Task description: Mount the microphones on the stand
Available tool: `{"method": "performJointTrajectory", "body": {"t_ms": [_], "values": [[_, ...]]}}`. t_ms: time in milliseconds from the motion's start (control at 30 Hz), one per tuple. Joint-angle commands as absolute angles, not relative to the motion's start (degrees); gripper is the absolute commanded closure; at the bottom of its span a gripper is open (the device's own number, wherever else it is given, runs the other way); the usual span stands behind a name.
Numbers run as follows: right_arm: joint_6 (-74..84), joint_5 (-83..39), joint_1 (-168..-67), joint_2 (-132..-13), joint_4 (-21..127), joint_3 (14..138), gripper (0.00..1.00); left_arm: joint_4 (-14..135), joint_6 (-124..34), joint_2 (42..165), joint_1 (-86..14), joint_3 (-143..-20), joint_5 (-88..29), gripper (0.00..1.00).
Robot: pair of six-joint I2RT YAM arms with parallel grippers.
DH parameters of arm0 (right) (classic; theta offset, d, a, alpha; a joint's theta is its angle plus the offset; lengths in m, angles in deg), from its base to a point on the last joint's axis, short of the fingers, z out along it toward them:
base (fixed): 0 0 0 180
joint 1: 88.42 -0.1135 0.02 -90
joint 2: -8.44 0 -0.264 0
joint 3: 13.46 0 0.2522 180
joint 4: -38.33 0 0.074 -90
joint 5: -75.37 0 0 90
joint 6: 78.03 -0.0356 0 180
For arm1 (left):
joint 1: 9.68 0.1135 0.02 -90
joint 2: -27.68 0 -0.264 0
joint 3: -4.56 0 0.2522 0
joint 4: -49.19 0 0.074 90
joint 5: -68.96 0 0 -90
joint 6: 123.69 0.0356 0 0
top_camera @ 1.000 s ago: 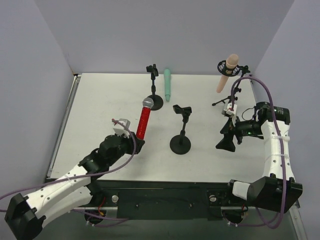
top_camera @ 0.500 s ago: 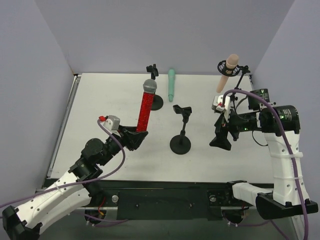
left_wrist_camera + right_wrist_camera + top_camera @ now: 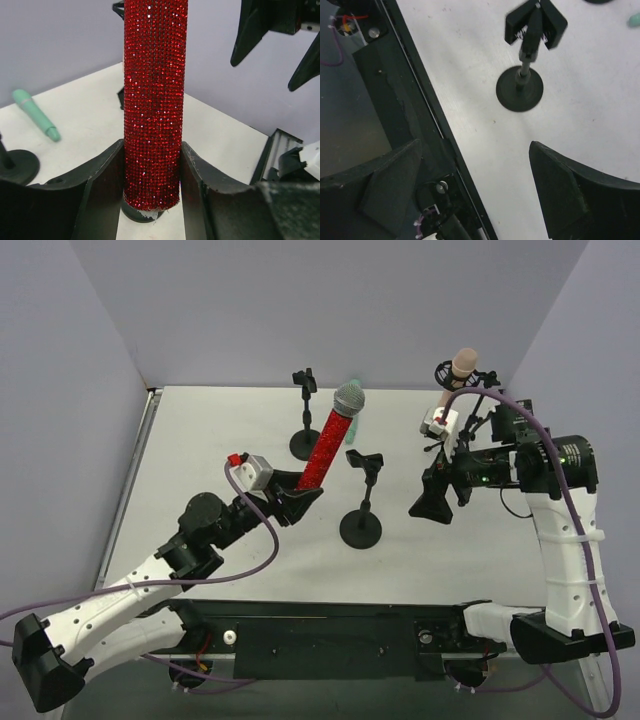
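Two tools are seen: the left tool [image 3: 294, 500] is clamped on the red microphone [image 3: 322, 455], held tilted just left of the middle stand [image 3: 361, 525]; the right tool [image 3: 438, 500] is spread open right of it.

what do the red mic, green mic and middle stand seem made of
Red microphone: body covered in rows of tiny sparkling studs, likely rhinestones; its head looks like silver wire mesh. Green microphone: smooth, matte, uniform mint, probably plastic. Middle stand: dull black, painted metal or plastic; cannot tell which.
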State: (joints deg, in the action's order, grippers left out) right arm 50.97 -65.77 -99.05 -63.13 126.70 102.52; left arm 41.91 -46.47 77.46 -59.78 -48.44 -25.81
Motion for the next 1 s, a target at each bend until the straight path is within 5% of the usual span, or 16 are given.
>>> {"method": "performJointTrajectory", "body": {"t_ms": [0, 267, 500, 967], "values": [[40.9, -54.3, -100.7, -60.9, 115.1, 94.3, 0.17, 41.0, -42.7, 73.7, -54.8, -50.7, -28.9, 1.0], [41.9, -55.9, -104.6, -54.0, 85.2, 65.5, 0.16, 59.2, -31.2, 64.3, -52.7, -53.1, -23.7, 1.0], [37.6, -55.8, -104.7, -58.4, 68.5, 58.8, 0.16, 58.9, -28.2, 54.9, -52.7, -43.5, -16.0, 1.0], [19.0, -63.2, -105.9, -58.9, 34.6, 43.8, 0.19, 59.2, -28.5, 56.0, -50.5, -43.4, -17.4, 1.0]]}}
